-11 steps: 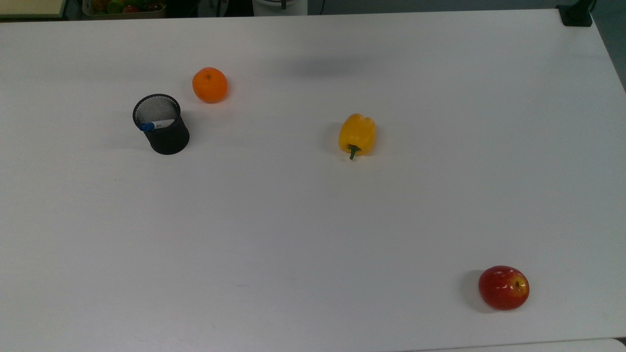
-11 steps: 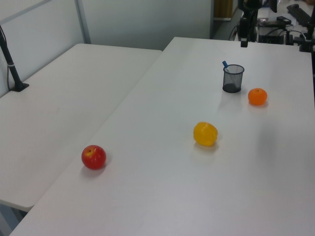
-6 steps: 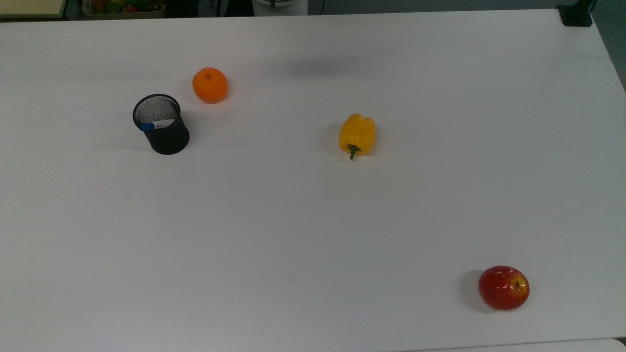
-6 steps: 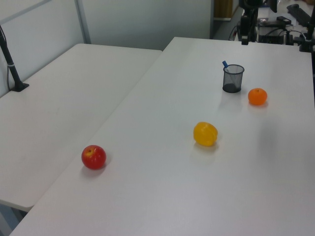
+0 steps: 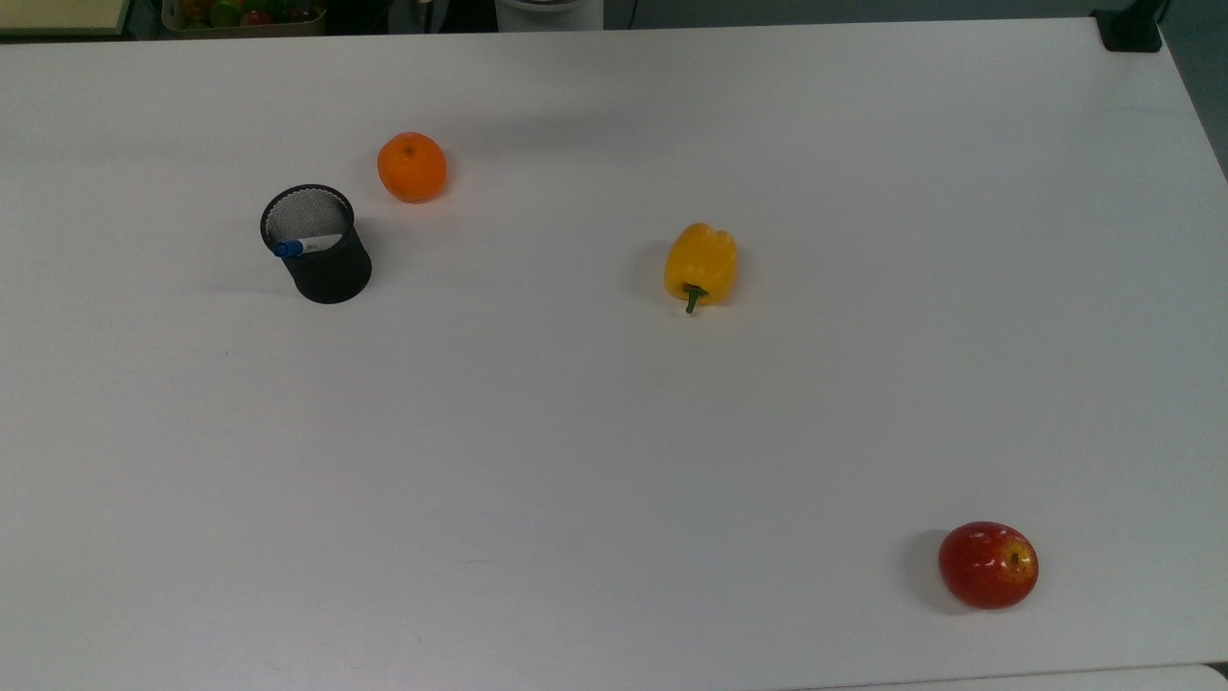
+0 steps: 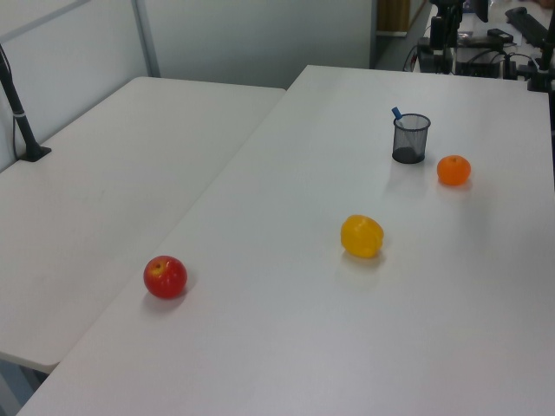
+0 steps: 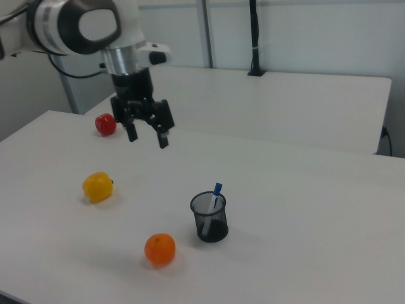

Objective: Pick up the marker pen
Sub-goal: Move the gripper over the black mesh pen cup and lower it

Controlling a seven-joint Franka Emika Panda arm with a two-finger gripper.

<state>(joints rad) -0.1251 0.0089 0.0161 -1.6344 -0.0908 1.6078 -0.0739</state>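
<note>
- The marker pen [image 7: 214,199] stands tilted inside the black mesh cup [image 7: 209,217]; its blue cap projects above the rim, leaning against one side; in the top view the pen [image 5: 307,246] lies across the cup's opening toward the top view's left.
- The cup rests on the white table [image 5: 614,432]; an orange [image 7: 159,249] sits near it; a yellow pepper [image 7: 97,187] and a red apple [image 7: 105,124] lie farther off.
- Handling, as a judgement: the pen is probably light, rigid and smooth-walled plastic; it is likely to slip or pivot under a weak pinch; it is not fragile.
- Recommended hold, as a judgement: the capped upper end above the rim, since the cup wall shields the lower barrel; the fingers should straddle the cap along the pen's tilt; a careless lift could drag or tip the light cup.
- The gripper [image 7: 146,135] hangs in the air with its two fingers spread wide, holding nothing.
- Relative position: in the right view the pen is below the gripper and toward the right view's right, well apart from it; no contact exists.
</note>
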